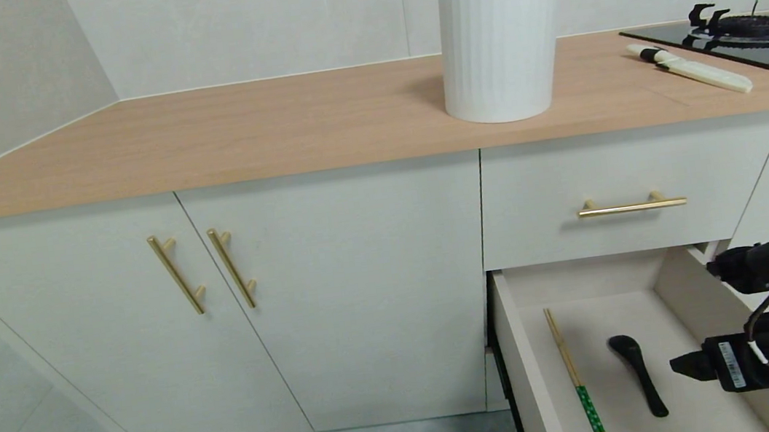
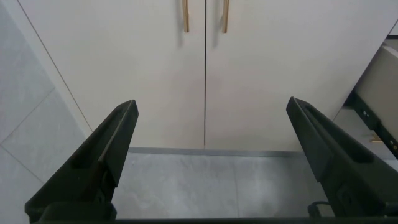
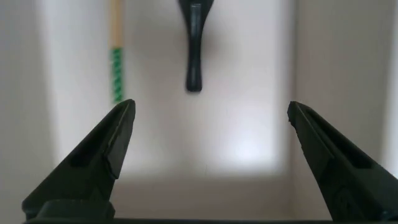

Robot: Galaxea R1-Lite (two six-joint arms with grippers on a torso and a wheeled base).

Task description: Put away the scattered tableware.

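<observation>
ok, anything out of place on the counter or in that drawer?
One thing: a knife lies loose and diagonal on the countertop beside the gas hob, not put away. The chopsticks and black spoon already lie in the open drawer. Nothing looks spilled or damaged.

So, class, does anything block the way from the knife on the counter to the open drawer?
Nothing visible does: the knife lies free beside the stove, and the drawer is open, with bare floor beside the spoon.

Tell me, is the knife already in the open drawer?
No, the knife lies on the countertop beside the stove, while the open drawer holds chopsticks and a black spoon.
</observation>
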